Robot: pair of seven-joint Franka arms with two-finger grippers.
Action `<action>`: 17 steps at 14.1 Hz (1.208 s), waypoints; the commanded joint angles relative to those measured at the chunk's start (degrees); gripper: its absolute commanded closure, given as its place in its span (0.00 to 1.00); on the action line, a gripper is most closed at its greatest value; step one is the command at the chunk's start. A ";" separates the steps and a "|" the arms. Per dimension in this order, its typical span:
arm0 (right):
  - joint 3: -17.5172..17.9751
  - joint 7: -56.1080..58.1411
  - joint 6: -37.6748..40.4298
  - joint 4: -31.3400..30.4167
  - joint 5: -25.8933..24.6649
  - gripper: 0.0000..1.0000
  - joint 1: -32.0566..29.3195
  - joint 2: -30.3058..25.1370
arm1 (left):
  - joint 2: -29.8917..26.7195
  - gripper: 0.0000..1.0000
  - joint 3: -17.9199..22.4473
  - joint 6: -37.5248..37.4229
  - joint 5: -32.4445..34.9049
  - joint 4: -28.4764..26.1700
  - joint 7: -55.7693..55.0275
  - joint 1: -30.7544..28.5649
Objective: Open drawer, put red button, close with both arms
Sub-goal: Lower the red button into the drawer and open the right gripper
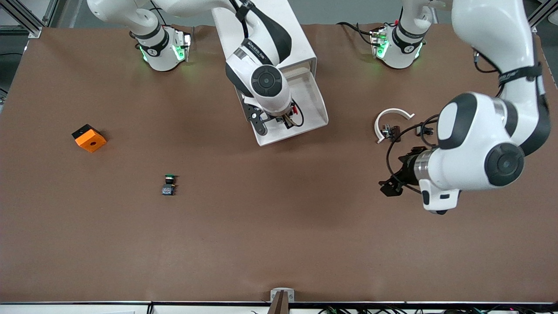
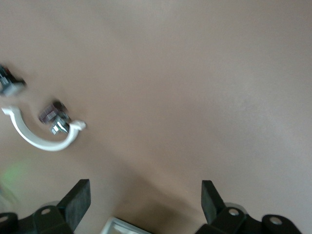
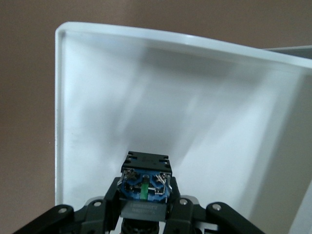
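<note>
The drawer (image 1: 321,107) stands pulled out of the white cabinet (image 1: 266,26), and its white tray fills the right wrist view (image 3: 58,97). My right gripper (image 1: 279,122) hangs over the open tray. In the right wrist view the gripper (image 3: 145,195) is shut on the red button (image 3: 145,181), of which only the blue-grey block base and black end show. The red cap shows only in the front view. My left gripper (image 1: 391,186) is open and empty over bare table toward the left arm's end; its fingers (image 2: 78,199) stand wide apart.
A white C-shaped ring (image 1: 391,118) with small dark parts lies by the left gripper and shows in the left wrist view (image 2: 44,139). A green-capped button (image 1: 169,184) and an orange block (image 1: 89,138) lie toward the right arm's end.
</note>
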State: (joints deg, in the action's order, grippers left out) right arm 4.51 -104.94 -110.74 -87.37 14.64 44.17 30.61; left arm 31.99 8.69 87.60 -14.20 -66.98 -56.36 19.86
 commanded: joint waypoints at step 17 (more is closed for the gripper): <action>-0.90 27.26 33.54 13.45 0.21 0.00 -19.80 -14.16 | -6.68 0.00 -9.12 17.94 10.60 -20.10 29.99 -0.08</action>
State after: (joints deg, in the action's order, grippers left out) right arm 2.71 -86.33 -80.58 -73.09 14.55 28.20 19.73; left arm 27.93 1.65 102.24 -5.09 -82.27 -27.11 19.78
